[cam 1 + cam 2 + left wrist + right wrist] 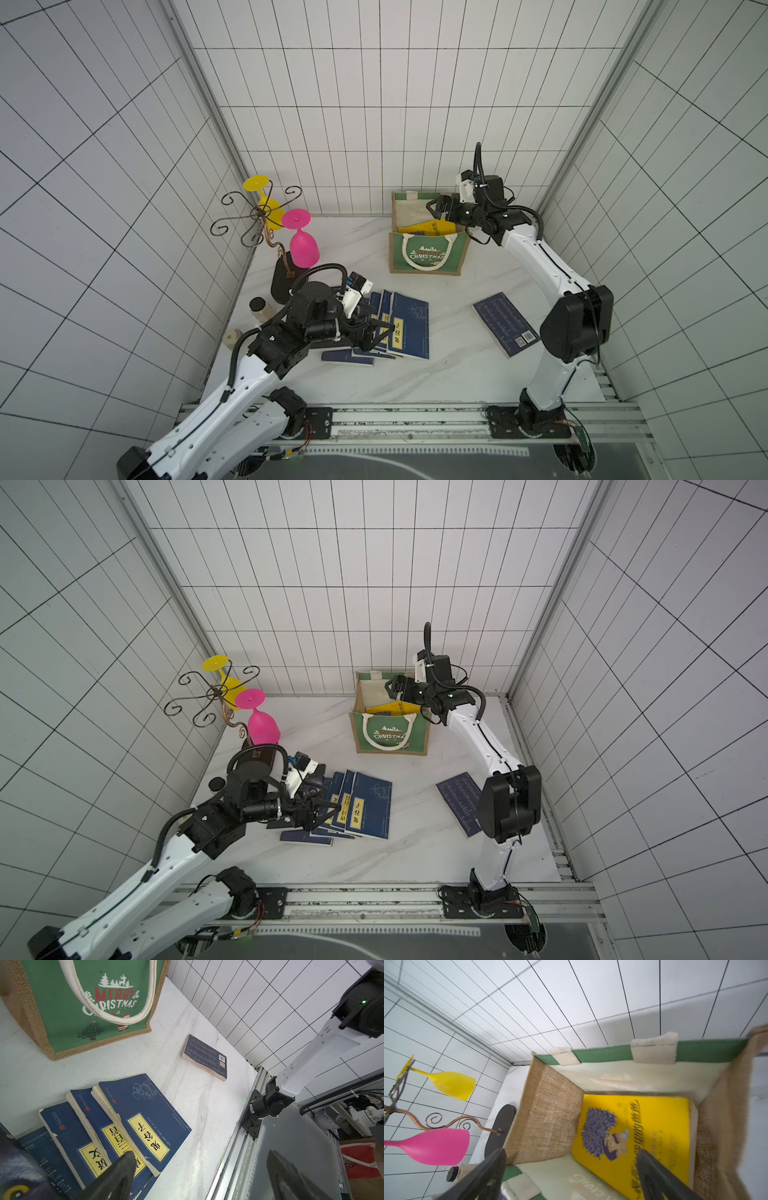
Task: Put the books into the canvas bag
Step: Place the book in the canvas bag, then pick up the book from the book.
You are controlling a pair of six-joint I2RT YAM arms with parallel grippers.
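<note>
Right wrist, yellow book (pixel 643 1126) inside canvas bag (pixel 546 1109), beneath spread right pincer (pixel 571 1153)

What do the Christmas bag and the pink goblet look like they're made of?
Canvas bag: coarse jute-like side walls with an open weave, smooth pale lining, twisted cotton-looking rope handle. Pink goblet: probably plastic, opaque and evenly coloured with a dull, matte sheen.

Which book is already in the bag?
The yellow book, lying inside the canvas bag; the navy blue books all lie outside it on the table.
</note>
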